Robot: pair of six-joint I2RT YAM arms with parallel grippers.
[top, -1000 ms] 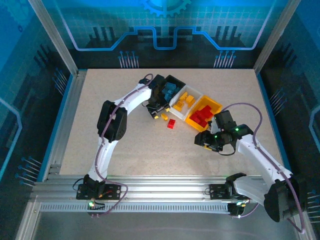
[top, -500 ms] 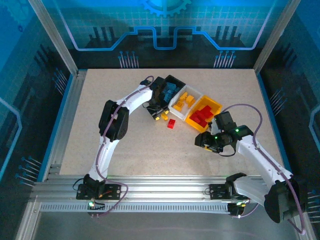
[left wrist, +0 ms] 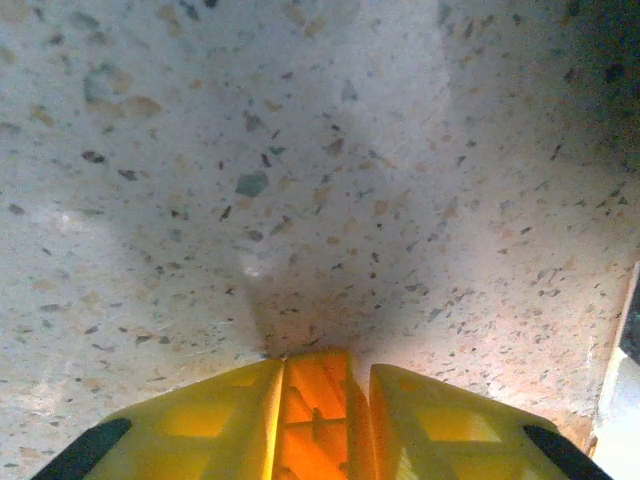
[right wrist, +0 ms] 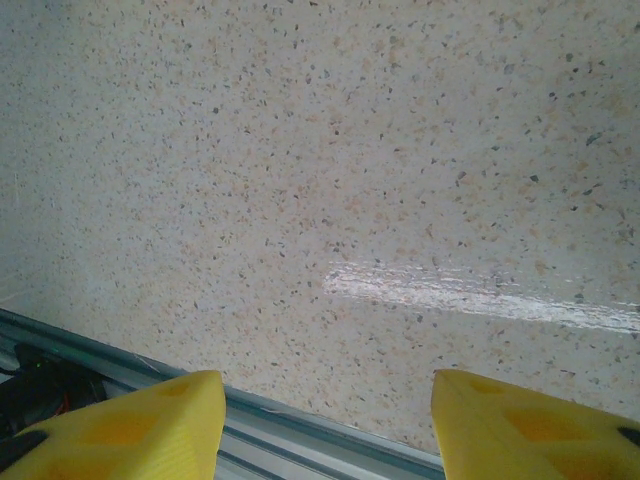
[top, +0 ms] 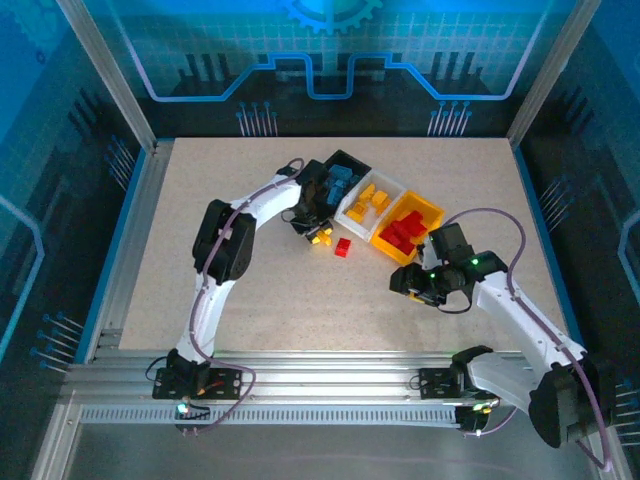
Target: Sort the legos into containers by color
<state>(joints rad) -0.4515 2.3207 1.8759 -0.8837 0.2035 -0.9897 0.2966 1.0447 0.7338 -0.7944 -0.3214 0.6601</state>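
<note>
While the right fingers (right wrist: 130, 420) hang apart over bare table (top: 300, 300) nearest the bases, the left fingers (left wrist: 200, 430) farther out are clamped on a yellow-orange brick (left wrist: 315, 420) low over the table, just beside the white bin (top: 388, 186). Lifting straight up before swinging over that bin, where other yellow-orange legos (top: 368, 200) lie, should keep the brick clear of the rim. A red brick (top: 343, 248) lies close by. How deep the grip sits is cut off at the wrist view's lower edge, and the arm partly hides the black bin (top: 352, 160) and its blue pieces (top: 342, 182) beyond.
</note>
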